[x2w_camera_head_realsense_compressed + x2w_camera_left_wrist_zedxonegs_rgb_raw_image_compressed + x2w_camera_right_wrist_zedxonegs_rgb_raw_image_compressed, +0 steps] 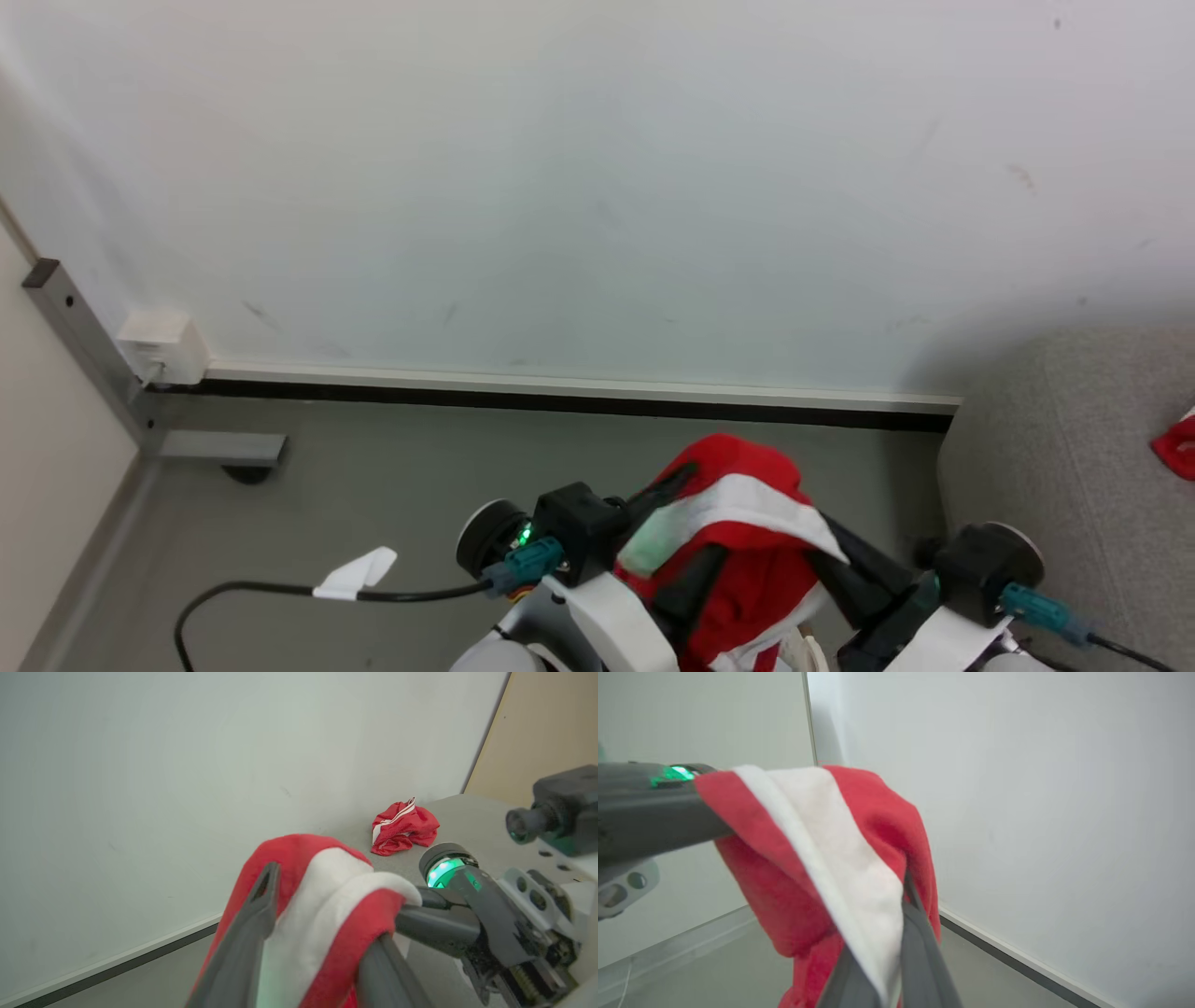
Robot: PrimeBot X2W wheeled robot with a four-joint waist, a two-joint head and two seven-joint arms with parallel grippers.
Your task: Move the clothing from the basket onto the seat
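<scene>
Clothing hangs lengthwise downward, white stripe crosswise on top; right pincer pinches the stripe; left pincer, cloth-draped, grip unclear.

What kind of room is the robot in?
Probably a plain indoor room, maybe a living room or a test lab. There is a bare white wall, a grey floor, and a big grey sofa with red clothes lying on it.
</scene>
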